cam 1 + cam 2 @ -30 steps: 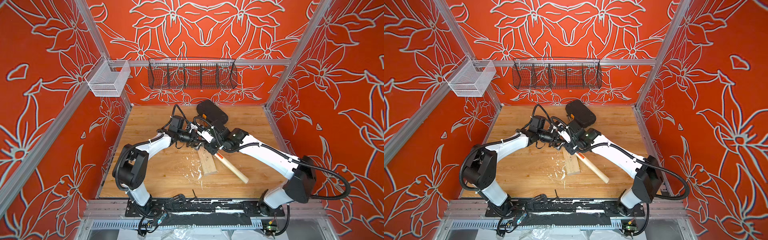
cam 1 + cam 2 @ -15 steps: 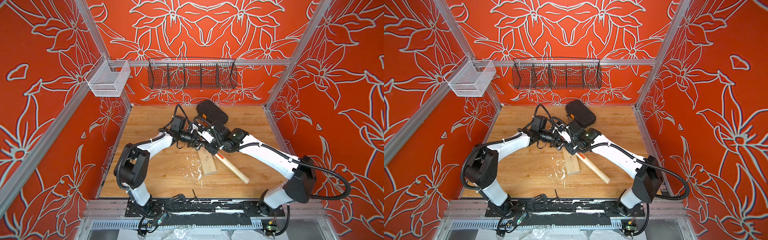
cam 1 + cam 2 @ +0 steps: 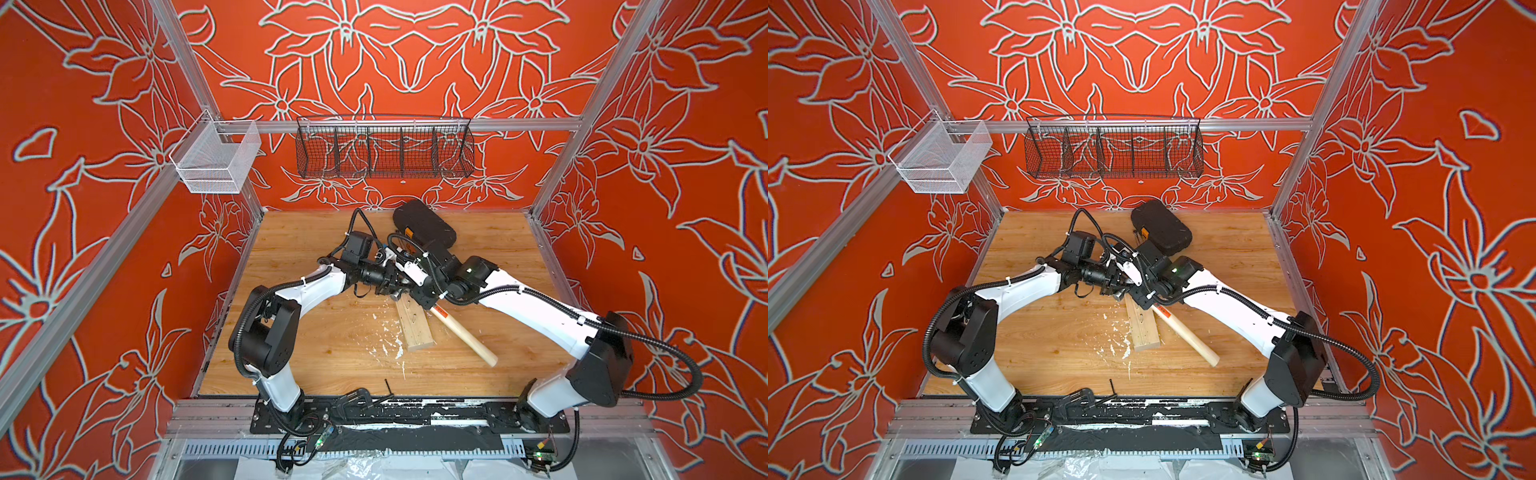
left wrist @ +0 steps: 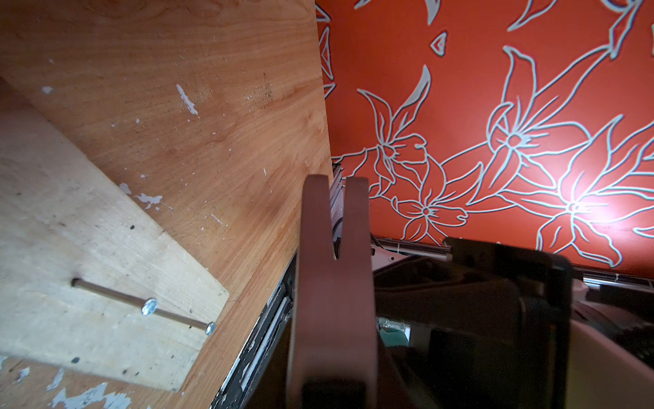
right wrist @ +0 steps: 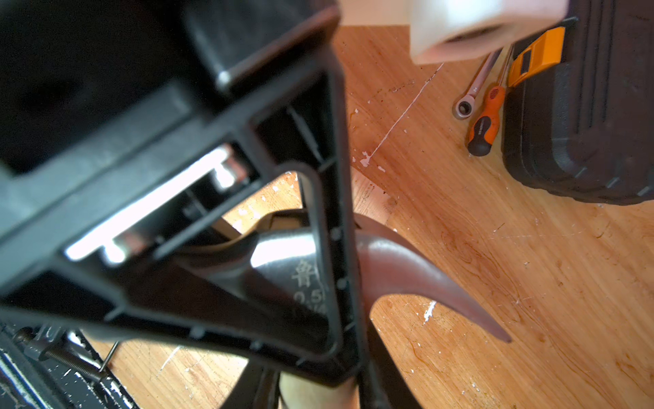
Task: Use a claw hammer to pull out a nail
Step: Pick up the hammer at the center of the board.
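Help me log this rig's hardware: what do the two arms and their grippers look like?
The left arm and right arm have glossy white shells and chunky black joint housings. Black corrugated cable conduit loops alongside each, fastened with white zip ties. The left gripper and right gripper are black; the right's fingers are open triangular ribbed frames.

Wooden tabletop (image 3: 324, 340) was flecked white. Pale wood block (image 3: 417, 334) lay flat near centre, black tool case (image 3: 424, 226) toward back. Orange-and-black screwdriver (image 5: 485, 117) and ratchet wrench (image 5: 472, 92) lay side by side, just beside case.

"0.5" stamped on the claw hammer (image 5: 283, 258) head, beneath a Chinese character (partly hidden)
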Tool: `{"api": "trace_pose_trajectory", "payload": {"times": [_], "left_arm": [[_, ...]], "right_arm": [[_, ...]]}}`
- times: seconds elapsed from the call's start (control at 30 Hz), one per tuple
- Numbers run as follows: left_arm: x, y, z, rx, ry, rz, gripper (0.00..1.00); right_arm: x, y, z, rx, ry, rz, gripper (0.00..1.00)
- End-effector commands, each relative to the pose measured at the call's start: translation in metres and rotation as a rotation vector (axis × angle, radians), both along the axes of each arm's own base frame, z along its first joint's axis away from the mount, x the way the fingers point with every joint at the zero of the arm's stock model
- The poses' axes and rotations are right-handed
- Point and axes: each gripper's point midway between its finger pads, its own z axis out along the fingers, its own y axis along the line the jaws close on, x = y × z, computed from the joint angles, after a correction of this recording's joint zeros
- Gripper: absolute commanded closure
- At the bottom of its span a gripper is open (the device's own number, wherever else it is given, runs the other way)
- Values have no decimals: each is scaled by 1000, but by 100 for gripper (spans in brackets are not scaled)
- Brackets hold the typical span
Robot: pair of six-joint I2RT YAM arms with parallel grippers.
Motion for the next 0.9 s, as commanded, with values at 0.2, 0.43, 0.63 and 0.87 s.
{"api": "trace_pose_trajectory", "payload": {"times": [0.2,0.43,0.63,0.87], "left_arm": [[10,-7,26,-89,-25,6,100],[17,-8,32,-107,-25,16,100],[24,-6,29,-115,-12,36,100],[32,-3,29,-134,-13,57,100]], "right_arm": [[15,4,39,78,-126,-40,89],[19,-6,43,70,-135,-70,59],[19,-16,53,91,-151,-94,47],[18,-23,62,123,-161,-122,46]]}}
